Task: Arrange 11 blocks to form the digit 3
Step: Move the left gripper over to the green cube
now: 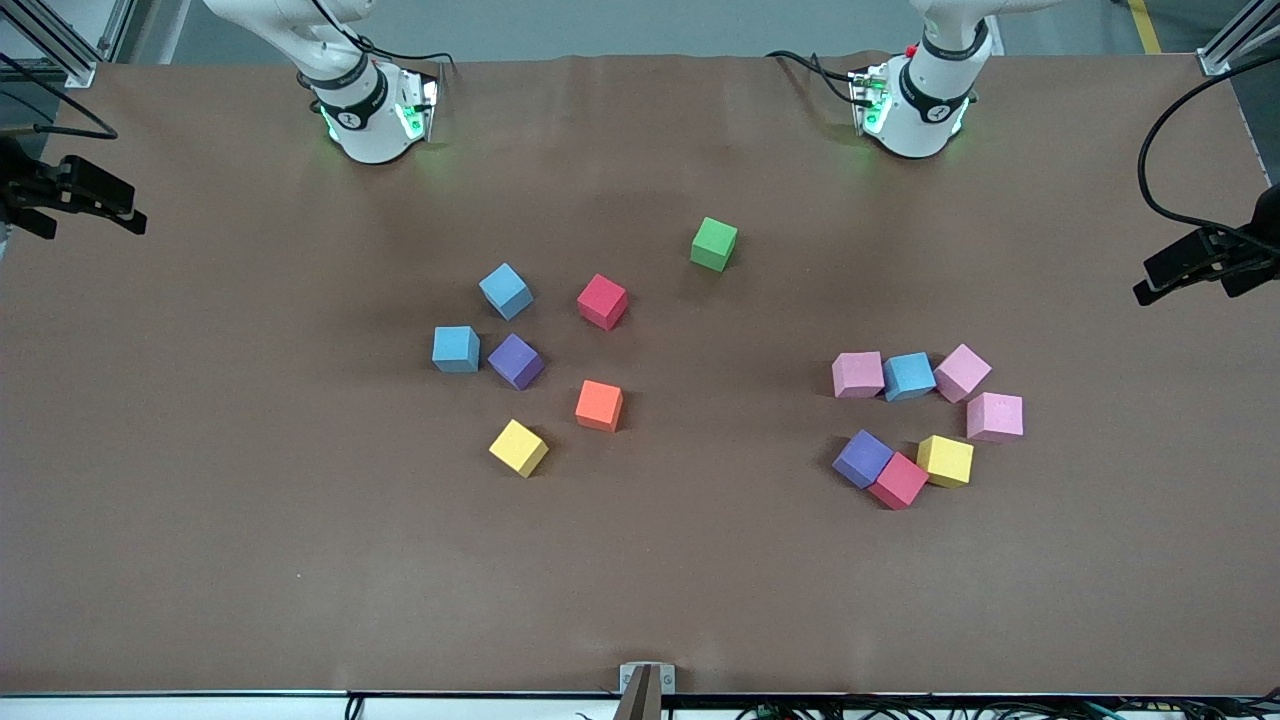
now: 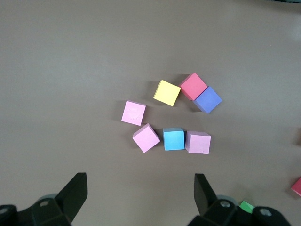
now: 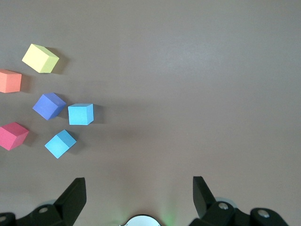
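The blocks lie loose on the brown table in two groups, and no digit 3 is in view. Toward the right arm's end sit two blue blocks [image 1: 505, 290], a purple one [image 1: 516, 361], a red one [image 1: 602, 301], an orange one [image 1: 599, 405] and a yellow one [image 1: 518, 447]. A green block [image 1: 713, 244] stands alone. Toward the left arm's end, pink blocks [image 1: 858, 374] and a blue one [image 1: 909, 376] form a row beside yellow [image 1: 945, 460], purple [image 1: 862, 458] and red [image 1: 898, 481]. My left gripper [image 2: 140, 188] is open, high above that group [image 2: 173, 139]. My right gripper [image 3: 138, 188] is open above bare table beside its blocks [image 3: 80, 114].
The two arm bases [image 1: 370, 110] [image 1: 915, 100] stand along the table's edge farthest from the front camera. My black grippers [image 1: 80, 195] [image 1: 1200, 262] reach in at both ends. A small bracket [image 1: 647, 683] sits at the edge nearest the front camera.
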Motion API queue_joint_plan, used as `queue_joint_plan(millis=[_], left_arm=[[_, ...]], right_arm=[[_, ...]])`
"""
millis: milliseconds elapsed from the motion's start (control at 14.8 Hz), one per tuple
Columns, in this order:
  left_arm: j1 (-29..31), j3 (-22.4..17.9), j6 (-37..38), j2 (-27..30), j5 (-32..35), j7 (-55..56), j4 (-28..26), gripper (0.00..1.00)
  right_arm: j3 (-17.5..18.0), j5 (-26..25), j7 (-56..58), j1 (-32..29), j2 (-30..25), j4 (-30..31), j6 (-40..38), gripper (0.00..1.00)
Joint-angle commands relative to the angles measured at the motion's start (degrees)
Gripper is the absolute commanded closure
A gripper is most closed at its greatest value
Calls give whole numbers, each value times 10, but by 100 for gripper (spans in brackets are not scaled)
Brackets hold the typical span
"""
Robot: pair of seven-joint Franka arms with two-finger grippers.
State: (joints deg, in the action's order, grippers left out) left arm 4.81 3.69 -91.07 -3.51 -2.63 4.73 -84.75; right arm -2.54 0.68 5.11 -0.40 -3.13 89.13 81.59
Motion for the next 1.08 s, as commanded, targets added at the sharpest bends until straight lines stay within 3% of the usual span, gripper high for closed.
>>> queue_joint_plan(millis=[0, 541, 1014], left_arm=[[-2, 3, 10, -1, -8, 1, -1, 0], [-3, 105, 21, -48, -7, 66, -10, 0], [-59, 116, 18, -82, -4, 102, -16, 0]], right_arm=[[3, -7, 15, 0, -18, 19, 11, 0], [3, -8, 17, 0, -18, 18, 15, 0], [2, -7, 13, -1, -15, 10, 6, 0]])
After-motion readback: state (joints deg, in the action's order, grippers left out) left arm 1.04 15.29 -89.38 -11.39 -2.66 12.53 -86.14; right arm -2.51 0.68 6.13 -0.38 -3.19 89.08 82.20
